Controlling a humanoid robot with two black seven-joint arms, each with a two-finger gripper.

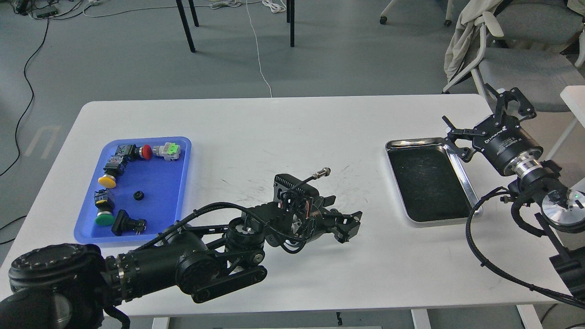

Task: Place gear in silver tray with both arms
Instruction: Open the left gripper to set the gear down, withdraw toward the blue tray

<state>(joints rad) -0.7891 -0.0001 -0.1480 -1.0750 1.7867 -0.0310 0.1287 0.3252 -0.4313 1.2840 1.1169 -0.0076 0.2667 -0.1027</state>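
Observation:
The silver tray (461, 172), shiny-rimmed with a black floor, sits at the table's right and looks empty. My right gripper (481, 115) is open and empty, hovering by the tray's far right corner with its fingers (513, 99) spread wide. My left gripper (348, 223) is low over the middle of the table, pointing right, about a hand's width left of the tray. Its dark fingers cannot be clearly told apart, and I cannot tell how far they are open or if it holds anything. A small black gear-like ring (138, 195) lies in the blue tray (176, 183).
The blue tray at the left also holds several push-button switches: red (146, 151), yellow (107, 181) and green (104, 219). A chair (525, 68) stands behind the table's right corner. My right arm's cable (475, 242) loops over the table's front right.

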